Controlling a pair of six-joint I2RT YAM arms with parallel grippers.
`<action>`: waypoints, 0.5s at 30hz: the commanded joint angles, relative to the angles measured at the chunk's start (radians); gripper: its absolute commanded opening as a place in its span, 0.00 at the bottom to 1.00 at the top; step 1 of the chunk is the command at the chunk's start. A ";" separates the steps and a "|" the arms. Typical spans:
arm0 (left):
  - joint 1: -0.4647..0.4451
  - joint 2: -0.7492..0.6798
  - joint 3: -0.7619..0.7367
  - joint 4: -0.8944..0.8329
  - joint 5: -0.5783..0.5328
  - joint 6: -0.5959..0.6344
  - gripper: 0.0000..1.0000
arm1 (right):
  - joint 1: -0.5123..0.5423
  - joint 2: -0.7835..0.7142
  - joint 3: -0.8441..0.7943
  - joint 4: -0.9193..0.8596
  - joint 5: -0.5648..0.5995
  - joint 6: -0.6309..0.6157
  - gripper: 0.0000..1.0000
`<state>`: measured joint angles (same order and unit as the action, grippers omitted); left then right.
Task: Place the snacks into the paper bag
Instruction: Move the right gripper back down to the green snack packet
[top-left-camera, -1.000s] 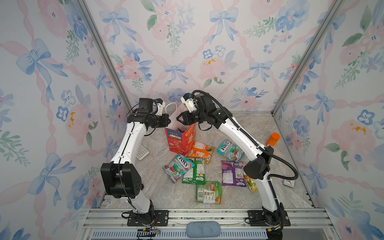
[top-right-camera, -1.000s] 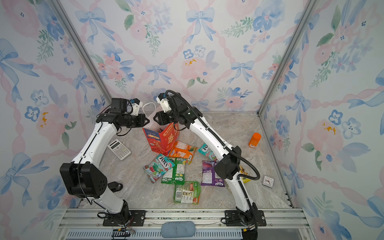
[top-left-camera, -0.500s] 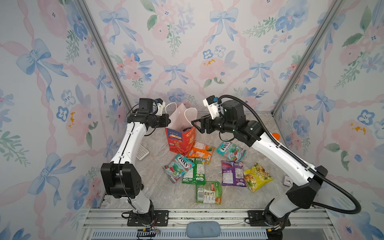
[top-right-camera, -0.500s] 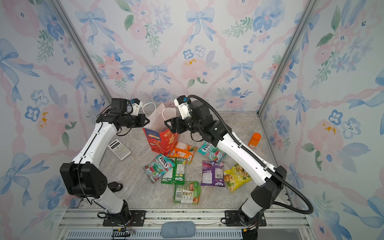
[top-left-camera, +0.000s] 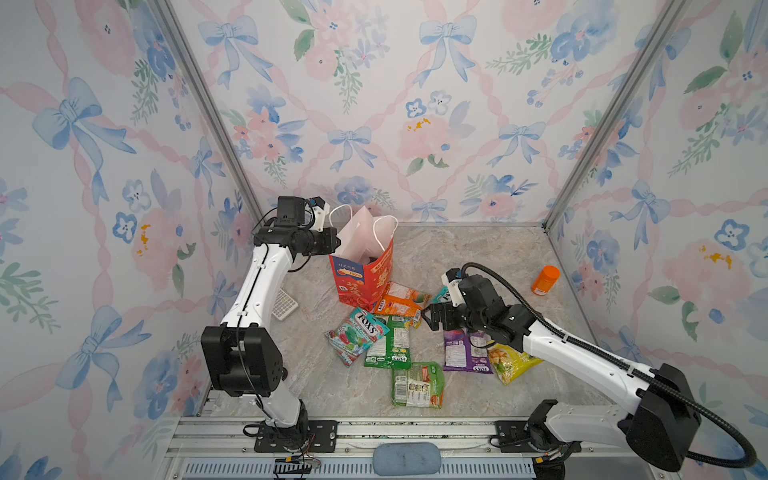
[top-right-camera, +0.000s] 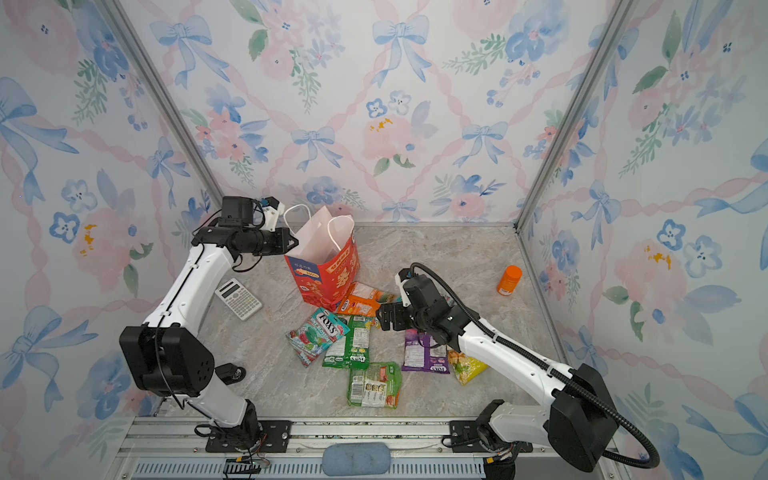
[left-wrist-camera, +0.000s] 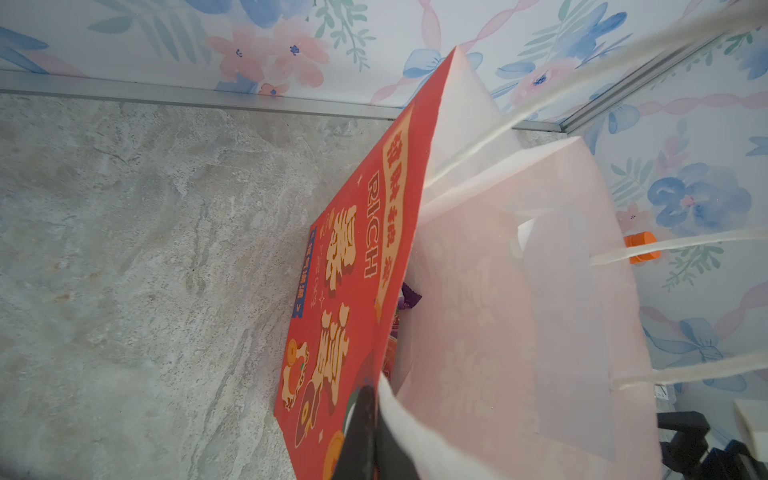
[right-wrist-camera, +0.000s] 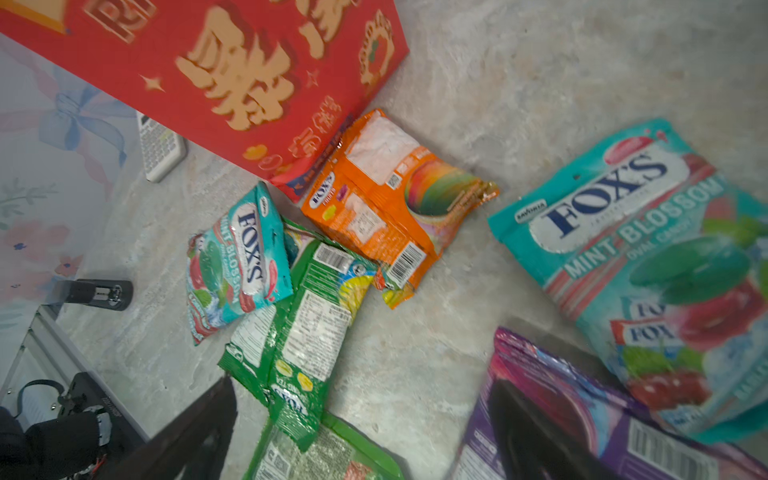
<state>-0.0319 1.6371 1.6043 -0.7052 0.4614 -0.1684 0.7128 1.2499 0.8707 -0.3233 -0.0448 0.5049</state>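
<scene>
Red with gold print, the paper bag (top-left-camera: 361, 278) is standing upright toward the back of the tabletop (top-left-camera: 478, 257). The left gripper (top-left-camera: 335, 246) is holding its mouth open, jaws together on the rim at that arm's side. A purple corner (left-wrist-camera: 409, 297) is showing deep inside the bag in the left wrist view, probably a packet already delivered.

The change is happening on the other arm. The right gripper (top-left-camera: 432, 318), which a second ago was hanging at the bag's mouth, is now reaching low over the loose snacks (top-left-camera: 390, 345), its jaws spread wide and carrying nothing. The bag itself is keeping its place and its open shape.

That reads as one drop finished and the next pick beginning. About seven packets are still lying on the tabletop. The orange packet (top-left-camera: 401, 303) is leaning against the bag's foot, and a teal packet (right-wrist-camera: 648, 266) and the purple packet (top-left-camera: 463, 353) are sitting closest under the open jaws. The yellow packet (top-left-camera: 511, 361) is partly hidden beneath the arm. Well apart from the pile, the orange bottle (top-left-camera: 545, 280) and the calculator (top-left-camera: 284, 304) are staying out of the job.
</scene>
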 joint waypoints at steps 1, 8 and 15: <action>0.006 -0.002 -0.021 -0.028 0.002 -0.008 0.00 | -0.014 -0.032 -0.055 -0.043 0.050 0.075 0.97; 0.007 -0.001 -0.023 -0.028 0.000 -0.008 0.00 | -0.013 0.004 -0.174 0.060 -0.089 0.176 0.93; 0.007 -0.001 -0.026 -0.028 0.002 -0.008 0.00 | 0.034 0.145 -0.121 0.145 -0.172 0.186 0.74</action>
<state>-0.0311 1.6371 1.6016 -0.7048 0.4614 -0.1684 0.7246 1.3483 0.7113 -0.2298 -0.1585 0.6781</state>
